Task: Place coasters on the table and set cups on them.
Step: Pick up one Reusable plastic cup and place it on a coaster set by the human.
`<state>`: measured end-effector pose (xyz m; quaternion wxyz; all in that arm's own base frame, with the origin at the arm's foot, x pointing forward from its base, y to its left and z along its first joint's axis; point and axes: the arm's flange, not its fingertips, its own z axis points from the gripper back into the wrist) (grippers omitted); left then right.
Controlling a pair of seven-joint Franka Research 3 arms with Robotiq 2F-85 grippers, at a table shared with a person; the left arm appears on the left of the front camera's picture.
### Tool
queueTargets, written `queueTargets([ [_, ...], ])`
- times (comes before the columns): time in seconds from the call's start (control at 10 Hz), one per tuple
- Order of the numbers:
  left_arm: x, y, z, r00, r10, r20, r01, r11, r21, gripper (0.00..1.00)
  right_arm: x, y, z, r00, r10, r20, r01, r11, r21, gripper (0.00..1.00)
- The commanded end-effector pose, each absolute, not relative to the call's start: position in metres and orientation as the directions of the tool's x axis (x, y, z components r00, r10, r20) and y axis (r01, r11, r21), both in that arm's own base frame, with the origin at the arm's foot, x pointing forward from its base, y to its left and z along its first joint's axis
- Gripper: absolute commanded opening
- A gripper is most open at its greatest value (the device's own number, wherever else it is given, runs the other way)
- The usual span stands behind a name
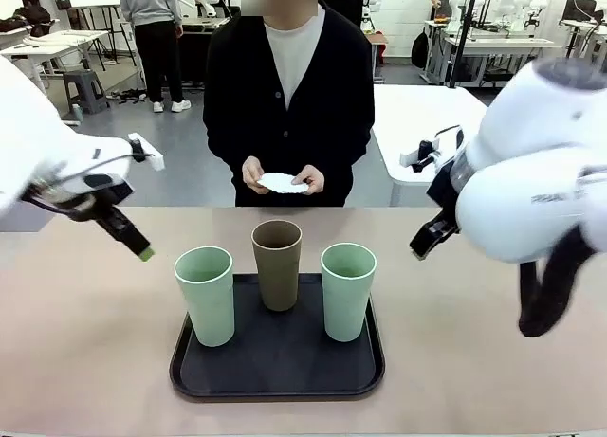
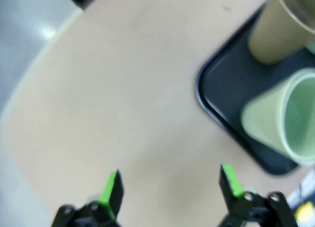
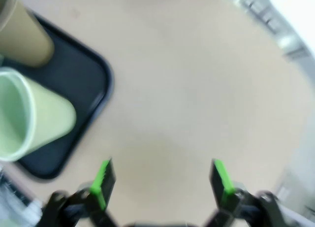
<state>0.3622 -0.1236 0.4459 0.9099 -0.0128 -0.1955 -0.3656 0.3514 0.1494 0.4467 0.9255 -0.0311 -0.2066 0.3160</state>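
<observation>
Three cups stand on a black tray (image 1: 279,385) on the beige table (image 1: 85,342): a mint green cup (image 1: 206,295) at left, a brown cup (image 1: 277,264) behind in the middle, a mint green cup (image 1: 347,290) at right. A person across the table holds white lacy coasters (image 1: 283,182) in both hands. My left gripper (image 2: 170,187) hovers open over bare table left of the tray (image 2: 221,89), with a green cup (image 2: 283,116) and the brown cup (image 2: 280,30) in its view. My right gripper (image 3: 160,182) hovers open over bare table right of the tray (image 3: 78,79).
The person stands at the table's far edge, hands above it. Bare tabletop lies on both sides of the tray and in front of it. White tables, stools and other people are farther back in the room.
</observation>
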Motion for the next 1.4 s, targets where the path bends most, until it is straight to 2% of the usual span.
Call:
queueTargets([
  [0.0,0.309,-0.108,0.484,0.659,-0.71,0.248,0.727,0.686,0.03,1.0,0.286,0.151,0.485,0.743,0.622,0.247,-0.601,0.783,-0.163,1.0],
  [0.2,0.274,-0.105,0.483,0.677,-0.715,0.173,0.729,0.684,-0.022,1.0,0.241,0.144,0.495,0.766,0.618,0.178,-0.586,0.785,-0.203,1.0],
  [0.3,0.278,-0.104,0.48,0.712,-0.679,0.18,0.691,0.723,-0.004,1.0,0.244,0.14,0.486,0.762,0.626,0.169,-0.585,0.776,-0.237,1.0],
  [0.4,0.288,-0.108,0.487,0.675,-0.713,0.191,0.725,0.689,0.008,1.0,0.264,0.147,0.498,0.753,0.628,0.196,-0.597,0.778,-0.196,1.0],
  [0.6,0.278,-0.104,0.491,0.68,-0.713,0.169,0.724,0.69,-0.003,1.0,0.247,0.144,0.506,0.757,0.63,0.173,-0.597,0.775,-0.209,1.0],
  [0.7,0.289,-0.077,0.489,0.572,-0.731,0.374,0.813,0.565,-0.139,1.0,0.255,0.114,0.5,0.76,0.519,0.392,-0.607,0.782,0.14,1.0],
  [0.8,0.297,-0.051,0.494,0.511,-0.638,0.576,0.851,0.469,-0.235,1.0,0.258,0.076,0.501,0.78,0.295,0.551,-0.588,0.645,0.487,1.0],
  [0.9,0.299,-0.028,0.508,0.482,-0.511,0.711,0.867,0.396,-0.303,1.0,0.259,0.04,0.49,0.806,0.066,0.588,-0.538,0.492,0.684,1.0],
  [1.0,0.308,0.001,0.51,0.495,-0.371,0.786,0.862,0.321,-0.392,1.0,0.268,-0.002,0.47,0.848,-0.077,0.525,-0.466,0.363,0.807,1.0],
  [1.3,0.33,0.07,0.476,0.678,-0.109,0.727,0.717,0.318,-0.621,1.0,0.278,-0.077,0.415,0.934,-0.198,0.297,-0.254,0.214,0.943,1.0],
])
